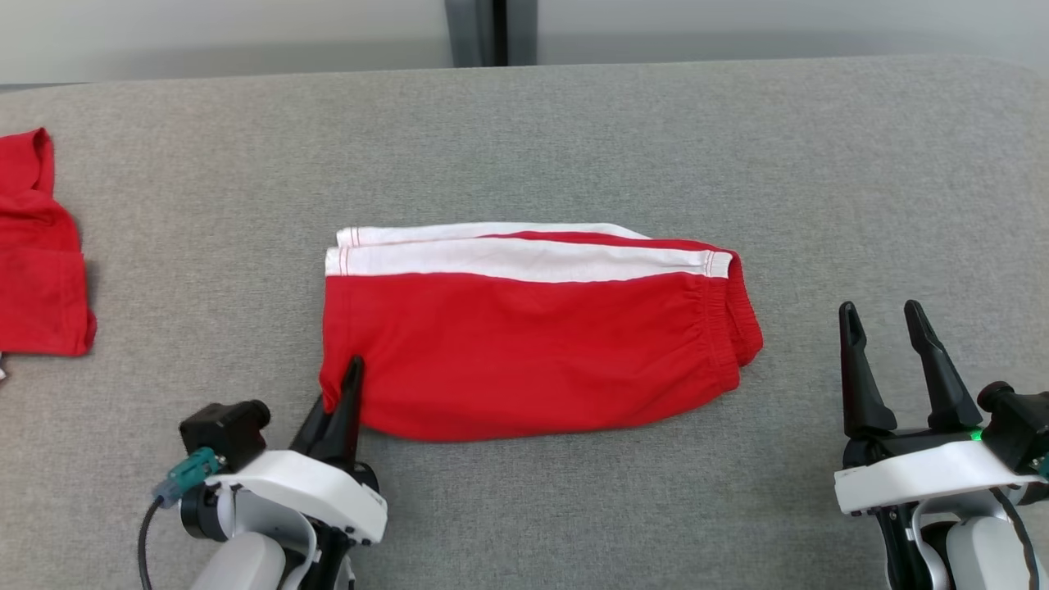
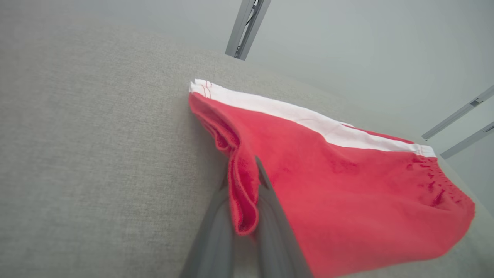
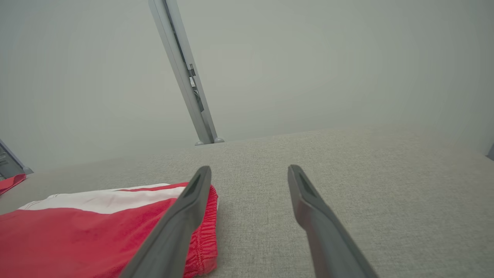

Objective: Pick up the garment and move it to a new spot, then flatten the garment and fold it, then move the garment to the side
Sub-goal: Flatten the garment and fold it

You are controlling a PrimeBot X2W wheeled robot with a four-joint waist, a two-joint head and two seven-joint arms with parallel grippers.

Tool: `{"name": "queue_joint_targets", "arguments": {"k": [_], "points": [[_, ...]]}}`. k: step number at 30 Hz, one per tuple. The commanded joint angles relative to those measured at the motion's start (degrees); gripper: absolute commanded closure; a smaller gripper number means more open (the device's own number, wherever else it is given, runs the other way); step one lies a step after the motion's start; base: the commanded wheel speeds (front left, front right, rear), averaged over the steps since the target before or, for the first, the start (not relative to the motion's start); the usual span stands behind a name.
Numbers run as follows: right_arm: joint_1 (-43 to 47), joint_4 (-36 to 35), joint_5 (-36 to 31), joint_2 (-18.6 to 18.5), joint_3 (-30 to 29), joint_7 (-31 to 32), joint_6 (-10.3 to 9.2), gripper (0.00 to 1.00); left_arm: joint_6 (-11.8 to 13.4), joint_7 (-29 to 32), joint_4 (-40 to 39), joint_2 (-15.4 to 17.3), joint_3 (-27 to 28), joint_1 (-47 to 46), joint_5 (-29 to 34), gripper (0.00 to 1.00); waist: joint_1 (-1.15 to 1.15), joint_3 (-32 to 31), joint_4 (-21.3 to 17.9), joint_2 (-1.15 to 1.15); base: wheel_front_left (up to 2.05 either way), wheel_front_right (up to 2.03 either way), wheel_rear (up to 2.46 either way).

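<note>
Fabric this soft and light will likely sag and unfold from one pinch. The garment (image 1: 533,352) lies folded in the middle of the table (image 1: 574,139). The left gripper (image 1: 352,369) is clamped on its near-left corner, through the layers, while the right gripper (image 1: 881,311) stands open and empty toward the right edge.

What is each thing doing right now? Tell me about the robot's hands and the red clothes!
left gripper: shut, pinching the near left corner of the red and white garment.
right gripper: open, holding nothing, off the garment's right end.
red and white garment: folded, lying on the gray surface.
red cloth: lying at the far left, untouched, cut off by the picture's edge.
</note>
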Motion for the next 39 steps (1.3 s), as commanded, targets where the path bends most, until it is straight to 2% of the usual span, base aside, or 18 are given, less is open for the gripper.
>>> {"name": "queue_joint_targets", "arguments": {"k": [1, 2, 3, 4, 8, 12, 17, 21, 24, 32, 39], "points": [[0.86, -0.16, -0.39, -0.33, -0.36, 0.38, 0.08, 0.00, 0.57, 0.48, -1.02, 0.16, 0.00, 0.69, -0.39, 1.00, 0.00, -0.34, 0.63, 0.00, 0.00, 0.00, 0.00], [0.88, -0.42, -0.32, -0.35, -0.40, 0.45, 0.08, 0.00, 0.89, 0.88, -1.82, 0.31, -0.17, 1.22, -0.31, 1.00, 0.00, -0.34, 0.71, 0.00, 0.00, 0.00, 0.00], [0.79, -0.63, -0.27, -0.35, -0.39, 0.68, 0.08, 0.00, 1.30, 1.20, -2.51, 0.40, -0.33, 1.58, -0.23, 0.65, 0.00, -0.34, 0.73, 0.00, 0.00, 0.00, 0.00], [0.69, -0.79, -0.19, -0.35, -0.27, 0.89, 0.08, 0.00, 1.79, 0.99, -2.96, 0.78, -0.52, 1.65, 0.60, 0.00, 0.00, -0.32, 0.69, 0.00, 0.00, 0.00, 0.00], [0.26, -1.15, 0.18, -0.35, -0.30, 0.83, 0.08, 0.00, 4.52, -2.33, -4.73, 1.89, 0.96, 0.35, 3.81, 0.00, 0.00, -0.25, 0.21, 0.00, 0.00, 0.00, 0.00], [0.23, -0.95, 0.09, -0.35, -0.54, 0.70, 0.08, 0.00, 5.61, -4.42, -6.68, 3.17, 2.97, -2.09, 8.06, 0.00, 0.00, -0.64, -0.11, 0.00, 0.00, 0.00, 0.00], [-0.16, -1.18, -0.95, -0.34, -0.86, 0.51, 0.08, 0.00, 4.61, -4.86, -11.16, 3.49, 5.96, -4.93, 15.32, 0.00, 0.00, -1.71, -0.11, 0.00, 0.00, 0.00, 0.00], [0.36, -1.55, -2.18, -0.34, -0.71, 0.64, 0.08, 0.00, 3.32, -4.86, -14.40, 3.29, 8.44, -4.00, 20.23, 0.00, 0.00, -3.16, 0.03, 0.00, 0.00, 0.00, 0.00], [1.04, -1.58, -3.04, -0.33, -0.67, 0.98, 0.08, 0.00, 3.56, -4.87, -15.61, 3.62, 10.07, -1.62, 22.39, 0.00, 0.00, -4.33, 0.05, 0.00, 0.00, 0.00, 0.00], [4.59, -3.07, -4.69, -0.34, -2.12, 1.65, 0.08, 0.00, 5.66, -4.88, -18.66, 3.15, 12.96, 7.72, 23.57, 0.00, 0.00, -7.47, 0.63, 0.00, 0.00, 0.00, 0.00], [7.42, -4.00, -4.74, -0.33, -3.27, 2.69, 0.08, 0.00, 5.30, -4.88, -17.13, 2.61, 12.41, 10.22, 22.82, 0.00, 0.00, -9.19, 1.16, 0.00, 0.00, 0.00, 0.00]]}}
